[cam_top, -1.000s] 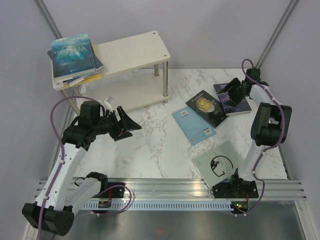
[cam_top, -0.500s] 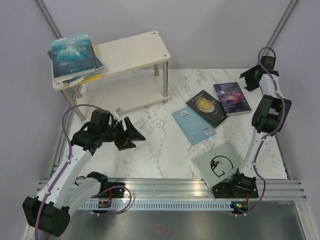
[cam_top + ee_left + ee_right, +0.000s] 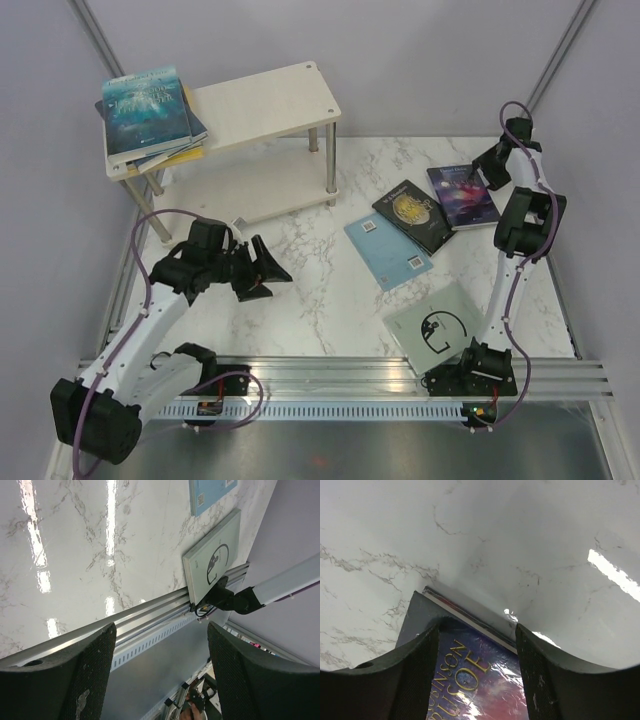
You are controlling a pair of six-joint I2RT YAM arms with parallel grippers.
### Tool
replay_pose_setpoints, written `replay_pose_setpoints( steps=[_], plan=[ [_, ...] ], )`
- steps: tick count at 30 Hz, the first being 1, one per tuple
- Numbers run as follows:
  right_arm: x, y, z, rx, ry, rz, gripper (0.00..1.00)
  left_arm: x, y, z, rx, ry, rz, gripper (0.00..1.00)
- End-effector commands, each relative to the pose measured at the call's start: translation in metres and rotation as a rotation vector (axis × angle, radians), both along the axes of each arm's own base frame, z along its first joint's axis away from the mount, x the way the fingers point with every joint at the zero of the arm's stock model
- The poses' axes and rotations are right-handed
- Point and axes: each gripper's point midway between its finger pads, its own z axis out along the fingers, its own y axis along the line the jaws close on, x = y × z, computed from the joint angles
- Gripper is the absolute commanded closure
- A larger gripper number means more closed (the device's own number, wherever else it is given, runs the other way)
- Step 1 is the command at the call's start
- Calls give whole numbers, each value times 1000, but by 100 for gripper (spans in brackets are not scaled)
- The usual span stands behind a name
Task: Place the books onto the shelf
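Closest to me, the pale grey paperback with the black "G" is lying flat at the near edge of the glossy, marble-veined tabletop. The left end effector is hovering above the tabletop, black fingers spread wide, gripping nothing. Further back, a light blue book and a shiny black book with a gold disc are lying side by side. The right end effector is straddling a corner of the purple galaxy book, fingers apart, perhaps just touching it. At the far left, the rectangular wood-grain shelf on thin metal legs is carrying a stack of books.
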Motion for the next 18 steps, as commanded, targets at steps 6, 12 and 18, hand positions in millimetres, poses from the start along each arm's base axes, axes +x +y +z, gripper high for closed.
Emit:
replay_pose_setpoints(
  steps=[6,12,18],
  plan=[
    [-70,132,-56,84,234,335,34,29,-11,-19,-9,-19,-3,23],
    [-113,209,-41,122,222,506,34,49,-26,-34,-25,-13,-37,23],
    [-163,270,-47,124,266,649,34,70,-50,-41,-29,-14,-78,23]
  ],
)
